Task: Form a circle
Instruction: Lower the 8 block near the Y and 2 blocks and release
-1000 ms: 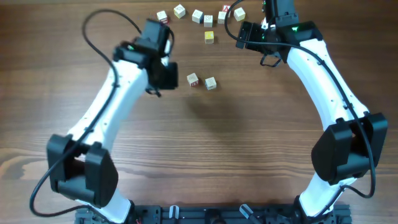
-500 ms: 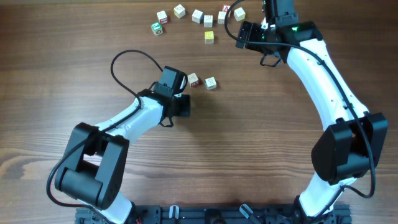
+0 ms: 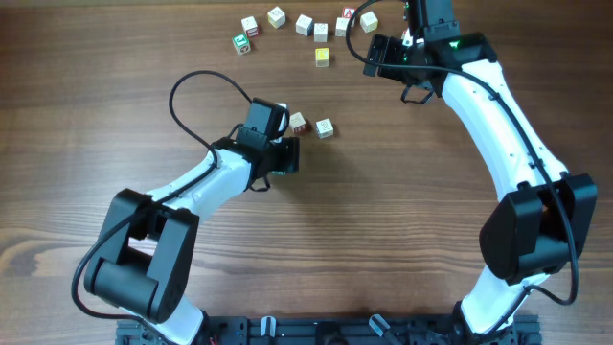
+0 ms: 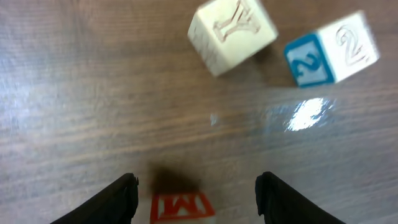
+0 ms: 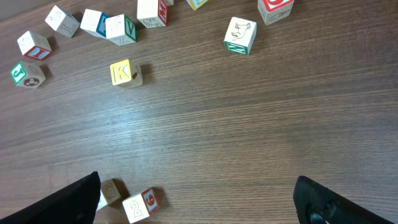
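The left gripper [image 4: 196, 190] has its fingers apart at the bottom of the left wrist view, with a red M cube [image 4: 182, 207] between them, clear of both. Farther up sit a Y cube [image 4: 232, 34] and a blue 2 cube [image 4: 329, 50]. This trio is the circle [image 3: 298, 122], just above centre overhead and not a ring. The right gripper [image 5: 196, 190] is spread wide near the top edge overhead, beside the arc of cubes [image 3: 304, 23].

The circle [image 3: 298, 122] is so far only a small cluster of 3 pale wooden cubes, lying in a triangle rather than a ring. The Y cube [image 4: 232, 34], with a carved uncoloured letter, and the blue 2 cube [image 4: 329, 48] sit flat side by side with a gap between them, each turned at an angle. The red M cube [image 4: 181, 207] lies apart from both, with only its top edge showing.
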